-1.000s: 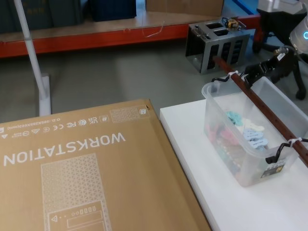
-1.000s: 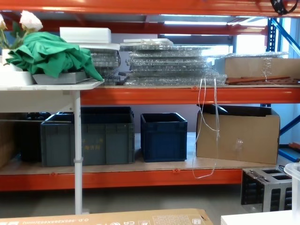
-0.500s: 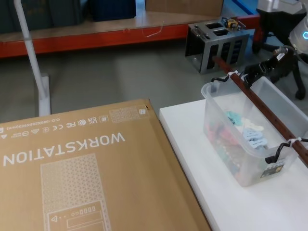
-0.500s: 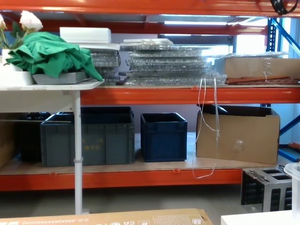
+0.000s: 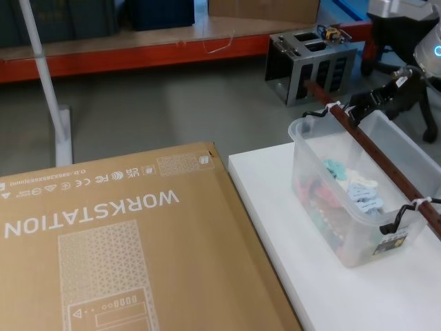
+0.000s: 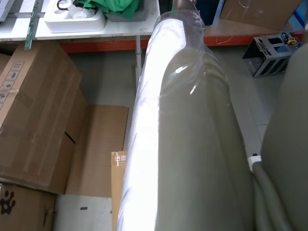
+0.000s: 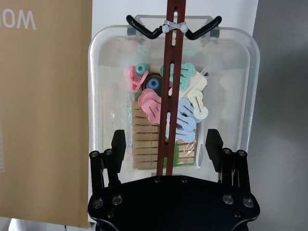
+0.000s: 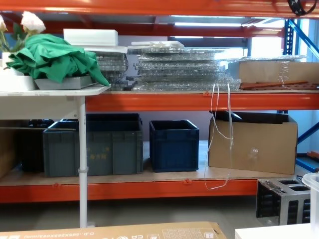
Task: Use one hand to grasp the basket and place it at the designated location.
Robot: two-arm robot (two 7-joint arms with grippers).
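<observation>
The basket [image 5: 344, 221] is a clear plastic tub of colourful pegs standing on the white table [image 5: 275, 207] at the right. Its reddish-brown bar handle [image 5: 386, 165] runs lengthwise over the tub on black end hooks. My right gripper [image 5: 362, 107] hovers over the handle's far end. In the right wrist view that gripper [image 7: 166, 144] is open, one finger on each side of the handle [image 7: 172, 77], above the basket [image 7: 103, 96] and not touching the bar. A sliver of the basket's rim [image 8: 314, 181] is at the chest view's right edge. My left arm stays parked.
A big brown "WORKSTATION" cardboard box [image 5: 103, 241] lies flat against the table's left side. On the floor beyond are a grey metal rack [image 5: 313, 62] and a white pole [image 5: 48, 83]. Orange shelving behind holds dark blue crates [image 8: 174, 144] and a cardboard box [image 8: 251, 142].
</observation>
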